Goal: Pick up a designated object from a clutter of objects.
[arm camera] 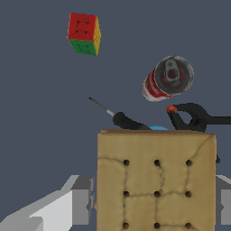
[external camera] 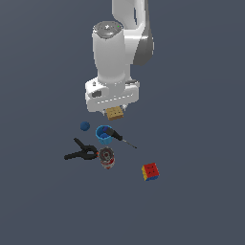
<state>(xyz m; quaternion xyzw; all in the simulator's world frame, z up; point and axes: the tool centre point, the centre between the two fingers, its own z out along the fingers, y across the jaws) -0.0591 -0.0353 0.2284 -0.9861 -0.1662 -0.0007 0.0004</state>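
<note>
The gripper (external camera: pixel 115 113) is closing its fingers (arm camera: pixel 81 205) on both sides of the tan block (arm camera: pixel 155 180) and is holding it above the floor (external camera: pixel 201 95). Below, the cup (external camera: pixel 103 135), screwdriver (external camera: pixel 119 137), clamp (external camera: pixel 82 153), can (external camera: pixel 106 157), ball (external camera: pixel 85 126) and cube (external camera: pixel 150 172) are lying.

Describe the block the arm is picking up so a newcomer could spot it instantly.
Find the white arm's gripper; the tan block sits between its fingers, above the blue cup. It alone is flat, tan, with dark dots.
</note>
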